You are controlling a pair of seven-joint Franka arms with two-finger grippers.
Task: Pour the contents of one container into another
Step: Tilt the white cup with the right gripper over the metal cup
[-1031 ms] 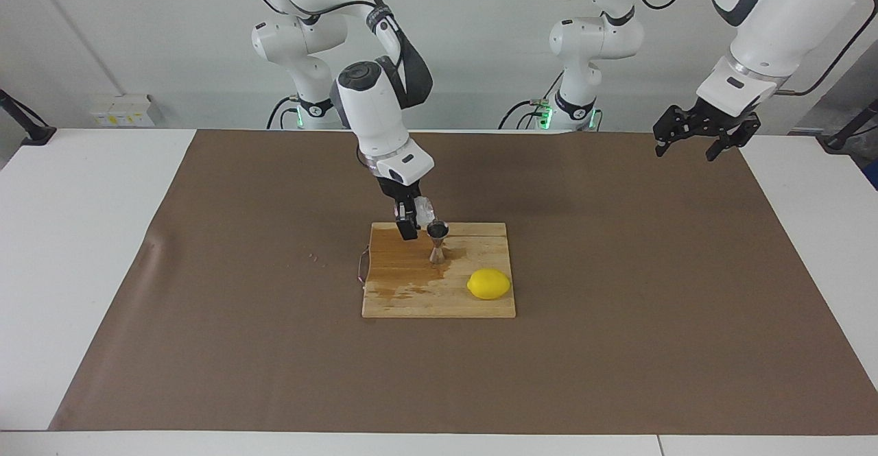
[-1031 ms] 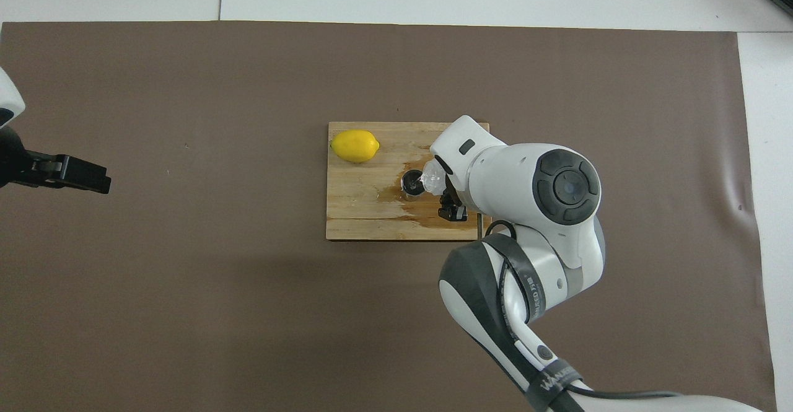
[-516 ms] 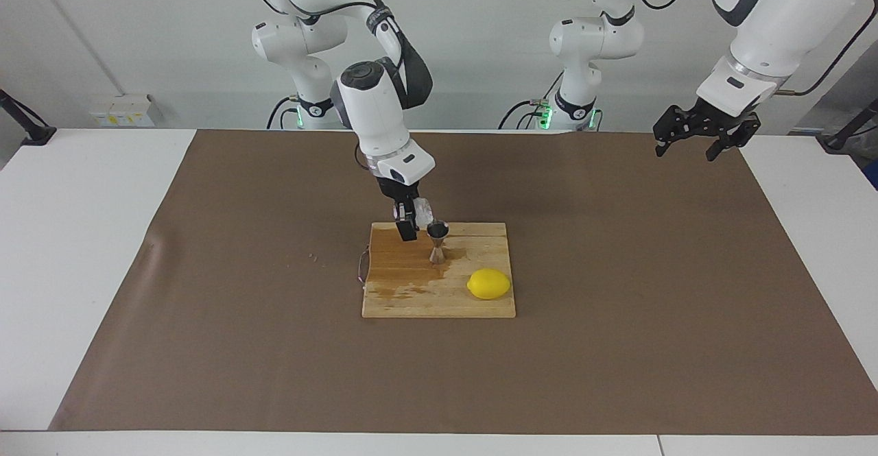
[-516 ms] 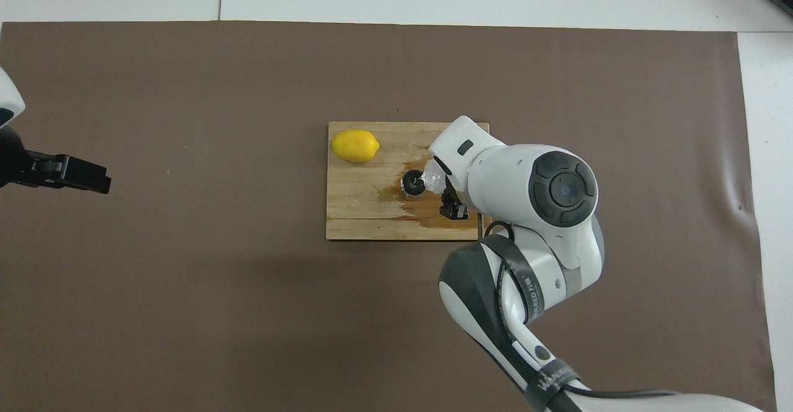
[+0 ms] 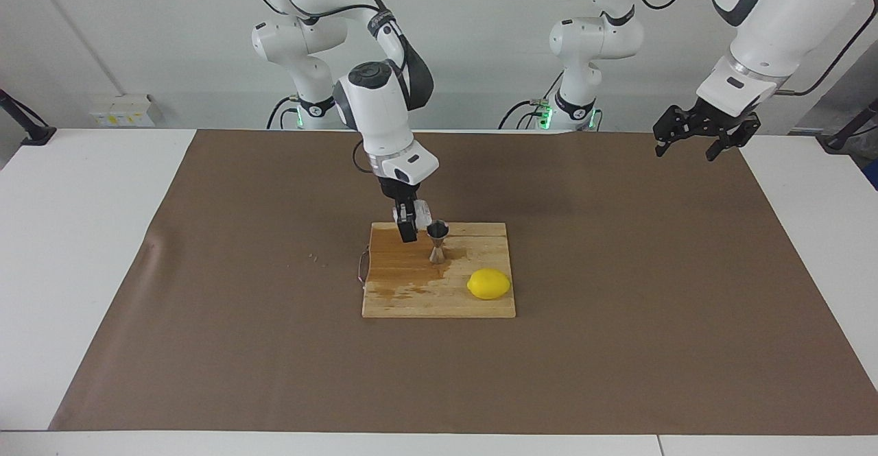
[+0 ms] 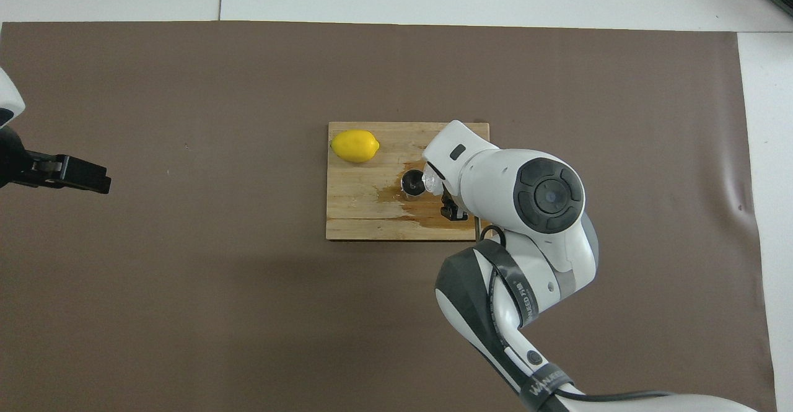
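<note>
Right gripper [image 5: 411,221] hangs over the wooden board's robot-side edge, clenched on the plastic cup [image 5: 423,210]. Black fingers point down; white wrist housing above. The cup is small, translucent, whitish, with a crinkled frosted wall. It is tipped, its mouth toward the jigger [image 5: 437,241]; from overhead the cup [image 6: 430,178] sits at the rim of the jigger [image 6: 413,183]. Whether they touch, cannot tell.

Jigger: shiny steel, hourglass form, two cones joined at a thin waist. Stands upright on the cutting board [image 5: 411,302], toward its robot-side edge, near the middle of the board's width. Top cone open, dark inside.

Board: rectangular, pale wood with plank seams. A dark wet-looking stain spreads around the jigger's foot and runs toward the right arm's end, with a ragged edge.

Lemon [image 5: 489,284]: smooth, bright yellow, oval with a small nub at each tip. Lies on the board, farther from the robots than the jigger and toward the left arm's end, well apart from it.

Under everything, a matte brown mat [image 5: 651,291] covers the white table [image 5: 82,236]; one shallow wrinkle near the right arm's end.

Left gripper [image 5: 693,140] waits raised over the mat's edge at its own end, black fingers spread, holding nothing.
</note>
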